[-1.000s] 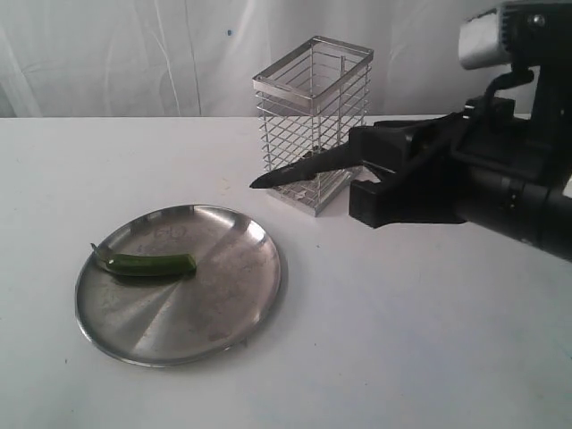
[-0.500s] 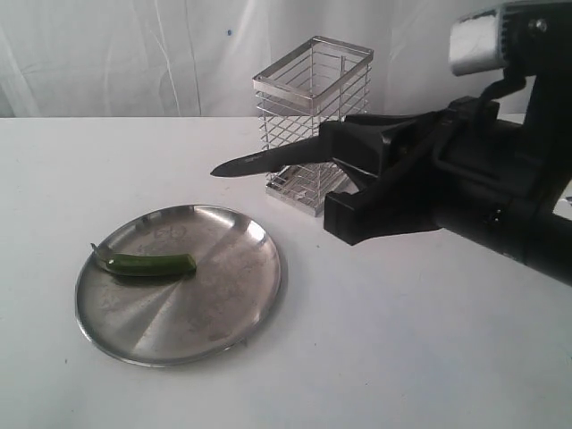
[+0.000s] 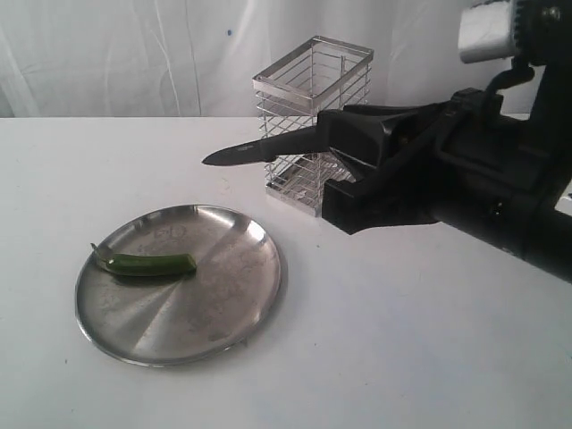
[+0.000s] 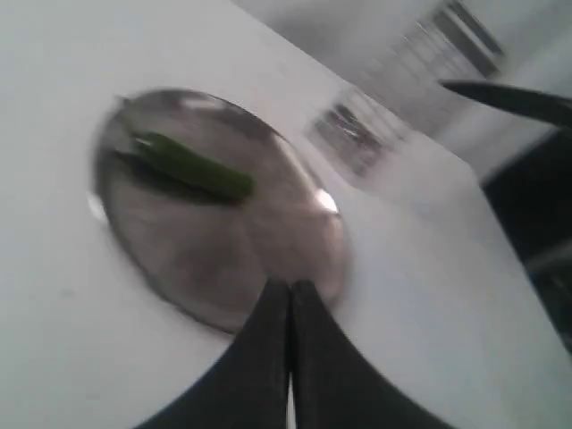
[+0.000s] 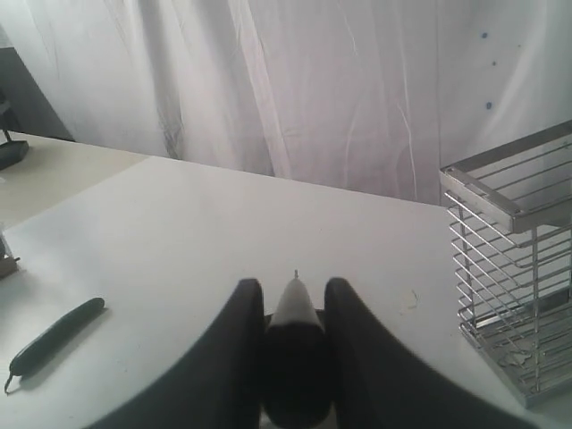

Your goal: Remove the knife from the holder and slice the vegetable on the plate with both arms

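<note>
Since half a second ago your right gripper (image 3: 344,134) has carried the knife (image 3: 259,149) a touch higher and further left, so the blade tip now hangs in the air above the table (image 3: 402,349), off the plate's far side, the plate (image 3: 259,295) lying below and nearer the camera. On the left, the vegetable (image 3: 147,264) lies whole on the left half of the plate, its stem at the rim. Your left gripper (image 4: 290,308) shows only in its wrist view, fingers pressed together with nothing between them, hovering short of the plate and pointing towards it; that picture is blurred, so its height is hard to judge. In the middle, the knife is level and well clear of the vegetable. Behind it stands the holder (image 3: 313,125), and the blade crosses in front of the wire grid; you cannot tell from here whether they touch. On the right, your gripper is clamped on the knife handle, which its fingers (image 5: 241,349) mostly hide. Open table lies all around the plate, and the right arm (image 3: 500,188) is cut off at the edge.
</note>
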Controlling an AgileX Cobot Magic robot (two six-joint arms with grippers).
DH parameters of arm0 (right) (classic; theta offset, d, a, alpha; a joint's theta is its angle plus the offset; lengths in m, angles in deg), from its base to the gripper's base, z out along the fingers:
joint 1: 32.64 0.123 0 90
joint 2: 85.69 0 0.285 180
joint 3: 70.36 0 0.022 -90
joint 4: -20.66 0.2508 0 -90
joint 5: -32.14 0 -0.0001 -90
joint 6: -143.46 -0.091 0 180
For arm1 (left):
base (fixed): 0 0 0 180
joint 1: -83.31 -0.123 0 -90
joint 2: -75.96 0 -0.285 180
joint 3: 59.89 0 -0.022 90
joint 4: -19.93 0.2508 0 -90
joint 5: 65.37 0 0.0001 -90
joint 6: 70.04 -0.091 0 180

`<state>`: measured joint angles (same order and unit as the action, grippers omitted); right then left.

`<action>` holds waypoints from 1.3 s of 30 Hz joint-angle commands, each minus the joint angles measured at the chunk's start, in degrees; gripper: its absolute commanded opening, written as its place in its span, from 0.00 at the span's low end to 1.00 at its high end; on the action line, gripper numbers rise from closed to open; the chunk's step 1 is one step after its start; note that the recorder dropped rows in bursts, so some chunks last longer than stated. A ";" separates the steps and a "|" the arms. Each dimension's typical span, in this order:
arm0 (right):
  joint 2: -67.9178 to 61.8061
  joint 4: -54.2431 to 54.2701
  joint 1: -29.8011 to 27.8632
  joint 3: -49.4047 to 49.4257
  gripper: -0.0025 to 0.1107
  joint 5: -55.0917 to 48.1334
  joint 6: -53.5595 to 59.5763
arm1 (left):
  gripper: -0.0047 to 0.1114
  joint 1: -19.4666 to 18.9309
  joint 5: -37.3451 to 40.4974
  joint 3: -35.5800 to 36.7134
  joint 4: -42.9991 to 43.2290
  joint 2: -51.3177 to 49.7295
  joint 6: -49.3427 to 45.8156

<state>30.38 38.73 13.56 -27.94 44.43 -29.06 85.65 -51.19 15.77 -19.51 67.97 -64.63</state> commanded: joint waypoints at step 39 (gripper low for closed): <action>-13.80 -1.01 3.57 -10.51 0.02 16.47 -3.77 | 0.04 1.75 22.22 -56.81 -60.51 -87.09 -102.62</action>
<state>16.42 37.47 16.94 -38.11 59.25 -32.59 87.13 -34.96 -40.60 -78.71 -19.18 -168.12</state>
